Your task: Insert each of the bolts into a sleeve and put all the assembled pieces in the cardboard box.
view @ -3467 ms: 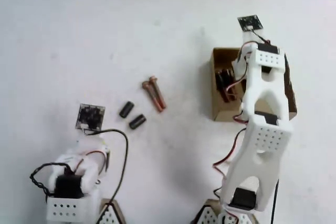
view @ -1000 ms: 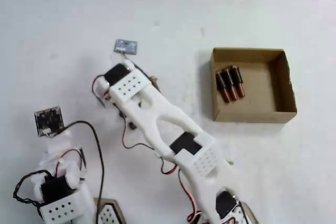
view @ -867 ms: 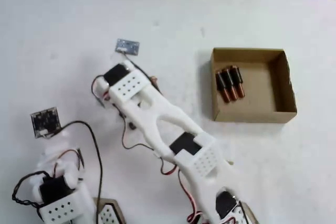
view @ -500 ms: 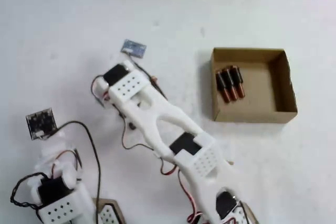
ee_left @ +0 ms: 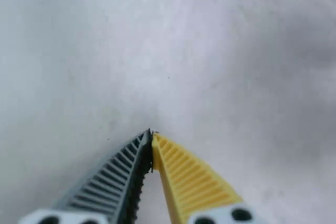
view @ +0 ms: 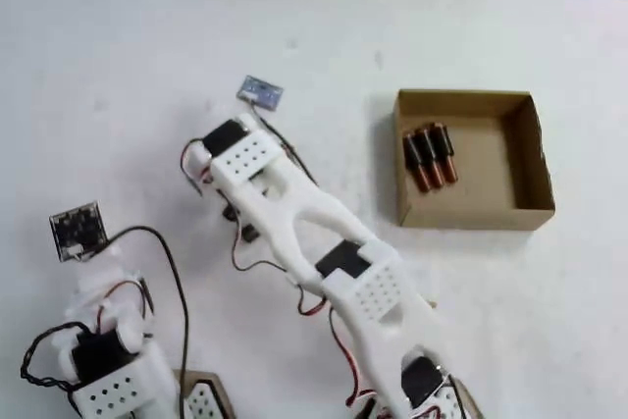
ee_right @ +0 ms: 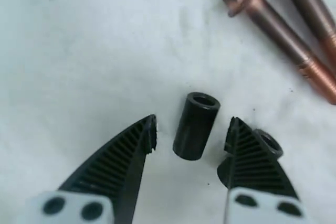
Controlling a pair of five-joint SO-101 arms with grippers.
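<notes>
My right gripper [ee_right: 192,120] is open and low over the table, one finger on each side of a black sleeve [ee_right: 195,125] that lies on its side. A second black sleeve [ee_right: 270,143] peeks out behind one finger. Two copper bolts [ee_right: 278,30] lie side by side just past the sleeves. In the high view the right arm [view: 294,213] stretches from the near edge to the table's left middle and covers these parts. The cardboard box [view: 520,159] at the right holds three assembled pieces [view: 429,157]. My left gripper [ee_left: 151,135] is shut with nothing in it, over bare table.
The left arm [view: 103,340] is folded back at the near left corner of the white table [view: 118,76]. Loose red and black cables [view: 240,242] hang along the right arm, close to the table.
The right arm left the box, swung to the left middle and now drifts slightly right over the sleeves. The left arm drew back toward the near left corner.
</notes>
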